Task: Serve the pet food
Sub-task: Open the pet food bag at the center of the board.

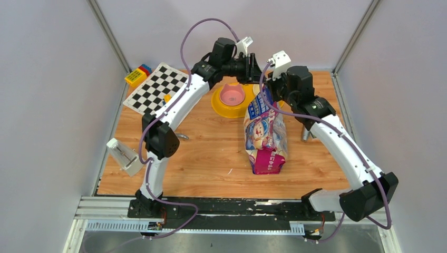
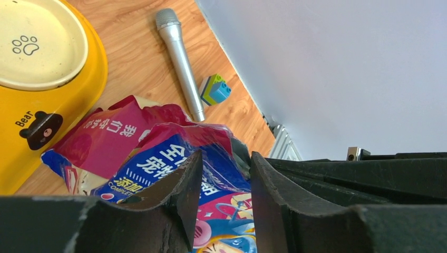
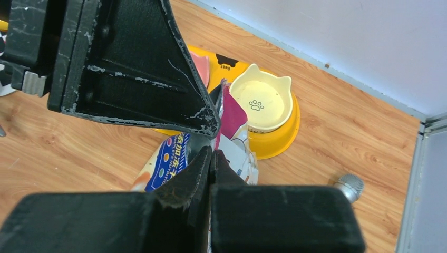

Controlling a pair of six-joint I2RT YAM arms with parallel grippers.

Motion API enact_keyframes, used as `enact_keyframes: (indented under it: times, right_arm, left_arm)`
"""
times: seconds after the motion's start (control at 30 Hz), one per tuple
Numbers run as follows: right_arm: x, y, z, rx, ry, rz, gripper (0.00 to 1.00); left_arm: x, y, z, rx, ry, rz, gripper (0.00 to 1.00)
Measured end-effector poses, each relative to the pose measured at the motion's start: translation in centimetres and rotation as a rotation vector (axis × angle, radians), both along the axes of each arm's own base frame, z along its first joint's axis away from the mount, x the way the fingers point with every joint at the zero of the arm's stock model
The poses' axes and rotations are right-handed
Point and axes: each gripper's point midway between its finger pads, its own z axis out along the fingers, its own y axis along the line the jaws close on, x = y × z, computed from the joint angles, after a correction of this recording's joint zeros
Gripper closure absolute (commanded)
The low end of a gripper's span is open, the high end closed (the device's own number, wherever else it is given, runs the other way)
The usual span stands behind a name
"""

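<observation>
- One pet food bag [image 1: 263, 132], blue and pink with Chinese print, is held upright, mouth up at the grippers.
- One yellow feeder [image 2: 79, 105] reads "Bear". It has two bowls, the cream one paw-printed.
- Left gripper [image 2: 226, 158]: jaws part-open astride the bag's crumpled mouth.
- Right gripper [image 3: 212, 153]: pinched shut on the bag's top edge.

Pale lilac walls [image 1: 47, 105], wood-grain table [image 1: 211, 158] — metal corner posts [image 1: 107, 31], even light

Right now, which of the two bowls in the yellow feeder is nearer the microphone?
The cream bowl with cat ears and a paw print: it sits at the feeder's end toward the microphone; the pink bowl is at the other end.
</observation>
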Motion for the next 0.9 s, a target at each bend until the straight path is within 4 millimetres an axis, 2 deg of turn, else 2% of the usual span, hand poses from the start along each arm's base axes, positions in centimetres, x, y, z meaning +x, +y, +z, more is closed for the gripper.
enact_keyframes:
  times: [0.33,0.7,0.9]
  right_arm:
    - [0.6,-0.8,0.2,0.068,0.034,-0.019,1.00]
    - [0.4,-0.2,0.2,0.081,0.041,0.009,1.00]
    - [0.2,0.3,0.2,0.022,0.014,0.001,1.00]
  left_arm:
    - [0.5,1.0,-1.6,0.018,0.049,0.009,0.46]
    - [0.5,1.0,-1.6,0.019,0.050,0.009,0.44]
    - [0.6,1.2,-2.1,0.036,0.061,0.023,0.44]
